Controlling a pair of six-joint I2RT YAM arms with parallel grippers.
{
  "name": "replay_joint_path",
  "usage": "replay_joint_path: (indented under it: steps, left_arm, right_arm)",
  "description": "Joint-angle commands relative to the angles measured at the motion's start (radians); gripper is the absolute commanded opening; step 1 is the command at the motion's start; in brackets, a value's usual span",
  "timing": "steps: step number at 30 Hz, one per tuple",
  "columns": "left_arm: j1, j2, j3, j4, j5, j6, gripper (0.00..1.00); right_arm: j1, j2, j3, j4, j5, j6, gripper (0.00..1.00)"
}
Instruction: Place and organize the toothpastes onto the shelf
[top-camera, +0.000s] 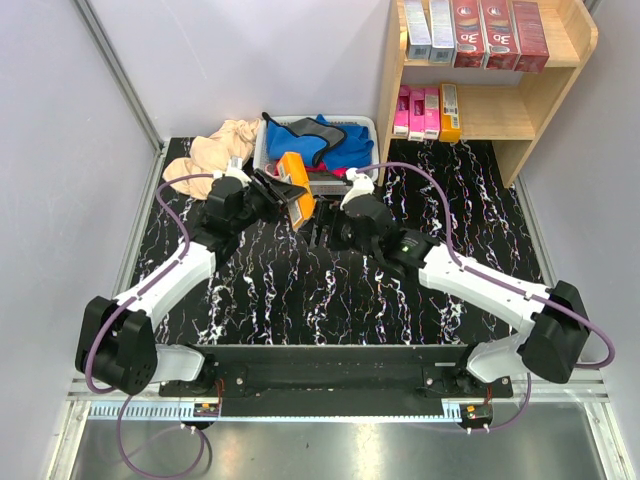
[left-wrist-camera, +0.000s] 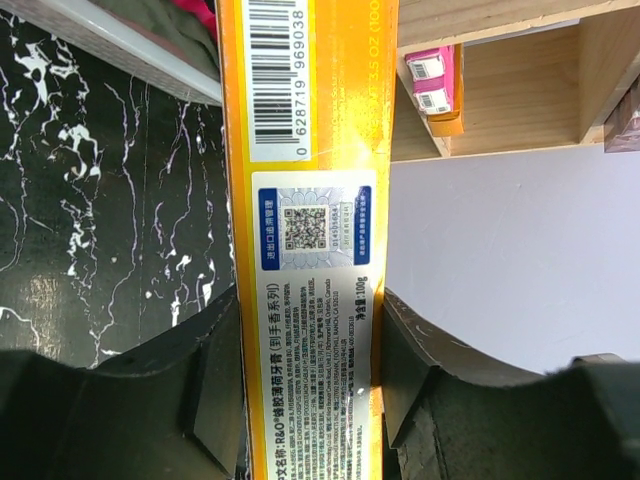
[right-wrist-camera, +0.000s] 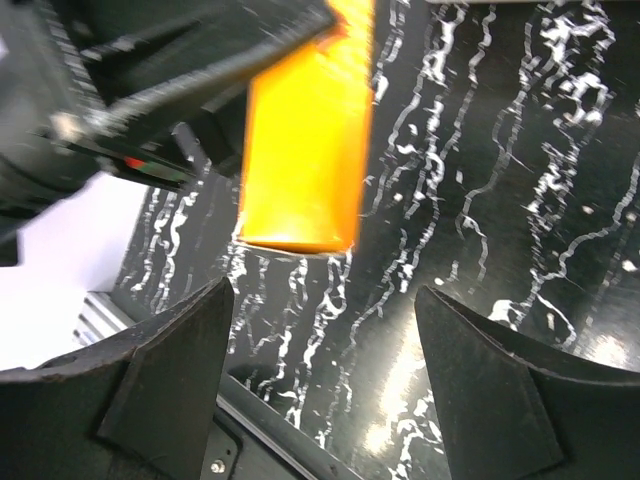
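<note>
Left wrist view: an orange box (left-wrist-camera: 305, 200) of toothpaste sits clamped between the left gripper's (left-wrist-camera: 305, 395) fingers (left-wrist-camera: 215, 390), barcode side up. From the top, this box (top-camera: 294, 185) hangs tilted in the left gripper (top-camera: 277, 190) above the table (top-camera: 300, 290), just in front of the basket (top-camera: 262, 148). The right gripper (top-camera: 321, 234) is near it, and the right wrist view shows its fingers (right-wrist-camera: 180, 370) spread wide around nothing, the box's free end (right-wrist-camera: 300, 150) ahead of them. The shelf (top-camera: 560, 90) stands at the far right: two grey boxes (top-camera: 429, 28) and three red boxes (top-camera: 497, 30) on top, and three pink boxes (top-camera: 417, 112) and one orange (top-camera: 450, 110) below. Cloths (top-camera: 330, 140) fill the basket.
</note>
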Motion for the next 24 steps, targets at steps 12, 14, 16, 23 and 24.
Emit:
replay_joint_path:
  steps: [12, 14, 16, 23, 24]
  left_arm:
    - [0.019, -0.052, 0.032, 0.033, 0.041, 0.046, 0.51]
    - [0.022, -0.055, 0.034, 0.034, 0.043, 0.049, 0.51]
    - [0.022, -0.052, 0.034, 0.039, 0.058, 0.046, 0.52]
    - [0.022, -0.039, 0.039, 0.044, 0.099, 0.046, 0.56]
    - [0.022, -0.04, 0.037, 0.044, 0.105, 0.046, 0.56]
  right_arm:
    - [0.018, 0.1, 0.156, 0.071, 0.012, -0.018, 0.54]
    - [0.018, 0.105, 0.154, 0.069, 0.015, -0.015, 0.5]
    - [0.02, 0.106, 0.15, 0.071, 0.026, -0.018, 0.48]
    - [0.018, 0.119, 0.159, 0.077, 0.036, -0.026, 0.53]
    - [0.02, 0.123, 0.162, 0.08, 0.039, -0.027, 0.6]
